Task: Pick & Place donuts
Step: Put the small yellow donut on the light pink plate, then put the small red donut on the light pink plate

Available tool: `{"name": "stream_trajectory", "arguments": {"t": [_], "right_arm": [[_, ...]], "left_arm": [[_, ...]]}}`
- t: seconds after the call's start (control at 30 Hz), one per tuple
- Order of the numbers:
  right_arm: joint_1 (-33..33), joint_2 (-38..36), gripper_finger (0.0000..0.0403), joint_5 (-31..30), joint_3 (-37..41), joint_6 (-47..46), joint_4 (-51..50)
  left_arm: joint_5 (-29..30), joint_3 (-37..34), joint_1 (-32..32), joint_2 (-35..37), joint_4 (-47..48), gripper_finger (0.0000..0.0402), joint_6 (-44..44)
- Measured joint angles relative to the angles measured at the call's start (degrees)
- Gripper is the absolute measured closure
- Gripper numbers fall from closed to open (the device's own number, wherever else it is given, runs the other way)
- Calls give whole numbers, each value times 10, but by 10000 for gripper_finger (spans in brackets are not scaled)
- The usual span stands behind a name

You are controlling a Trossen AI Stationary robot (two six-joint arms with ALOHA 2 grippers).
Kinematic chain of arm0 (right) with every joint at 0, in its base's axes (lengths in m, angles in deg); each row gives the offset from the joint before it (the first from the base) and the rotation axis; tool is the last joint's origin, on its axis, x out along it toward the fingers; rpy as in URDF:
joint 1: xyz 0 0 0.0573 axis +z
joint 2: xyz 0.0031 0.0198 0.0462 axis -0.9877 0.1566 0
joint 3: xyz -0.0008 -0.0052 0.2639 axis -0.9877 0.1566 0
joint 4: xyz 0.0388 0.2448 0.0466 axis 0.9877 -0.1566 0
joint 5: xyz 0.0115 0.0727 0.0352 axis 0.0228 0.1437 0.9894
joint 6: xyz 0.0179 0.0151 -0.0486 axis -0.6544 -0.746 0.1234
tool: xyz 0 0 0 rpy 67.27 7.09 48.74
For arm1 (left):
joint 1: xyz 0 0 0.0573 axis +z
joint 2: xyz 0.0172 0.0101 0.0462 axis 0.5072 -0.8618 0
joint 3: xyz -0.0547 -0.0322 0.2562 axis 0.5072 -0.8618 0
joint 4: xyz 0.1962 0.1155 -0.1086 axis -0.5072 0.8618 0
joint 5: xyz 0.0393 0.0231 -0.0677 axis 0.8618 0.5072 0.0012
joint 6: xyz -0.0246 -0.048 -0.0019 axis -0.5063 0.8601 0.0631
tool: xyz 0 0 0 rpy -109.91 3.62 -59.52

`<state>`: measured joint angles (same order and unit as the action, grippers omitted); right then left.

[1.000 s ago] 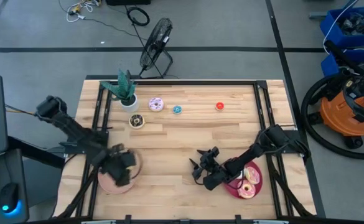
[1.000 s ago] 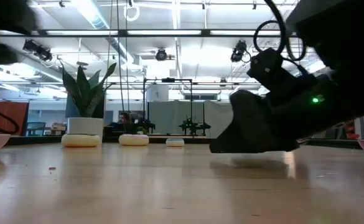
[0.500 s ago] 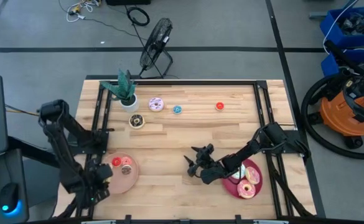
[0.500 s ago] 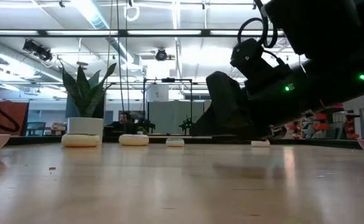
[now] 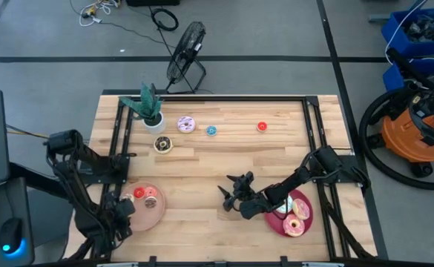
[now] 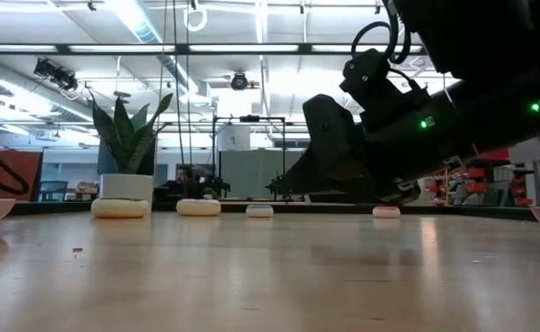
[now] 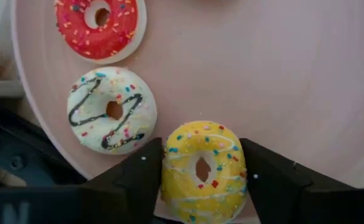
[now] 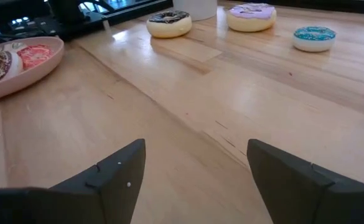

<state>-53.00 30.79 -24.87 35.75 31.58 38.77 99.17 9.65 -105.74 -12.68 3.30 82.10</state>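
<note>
We find the left hand low over the near-left rim of the pink plate, its fingers set on either side of a yellow sprinkled donut that lies on the plate; the fingers stand just beside the donut, and we cannot tell whether they pinch it or stand loose. Just beside it on the same plate lie a white donut with dark icing lines and, next along, a red sprinkled donut. The right hand hovers over bare worktop near the middle, fingers spread and holding nothing, with the crimson plate and its donuts close behind that arm. Farther across the worktop lie a chocolate donut, a purple donut, a small blue donut and a small red donut, well apart from both hands. A potted plant stands beside the chocolate donut.
</note>
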Motion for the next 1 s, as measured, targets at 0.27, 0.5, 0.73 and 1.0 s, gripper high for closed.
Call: {"name": "stream_trajectory", "arguments": {"t": [0.27, 0.5, 0.73, 1.0], "right_arm": [[0, 0, 113, 20, 0, 3, 3], [3, 0, 113, 25, 0, 1, 3], [14, -1, 113, 24, 0, -8, 2], [2, -52, 113, 55, 0, -19, -111]], "left_arm": [[-39, 3, 7, 35, 45, 86, -7], [107, 78, 26, 84, 201, 67, -27], [415, 65, 40, 109, 156, 67, -59], [515, -64, 153, 109, -82, 67, -261]]}}
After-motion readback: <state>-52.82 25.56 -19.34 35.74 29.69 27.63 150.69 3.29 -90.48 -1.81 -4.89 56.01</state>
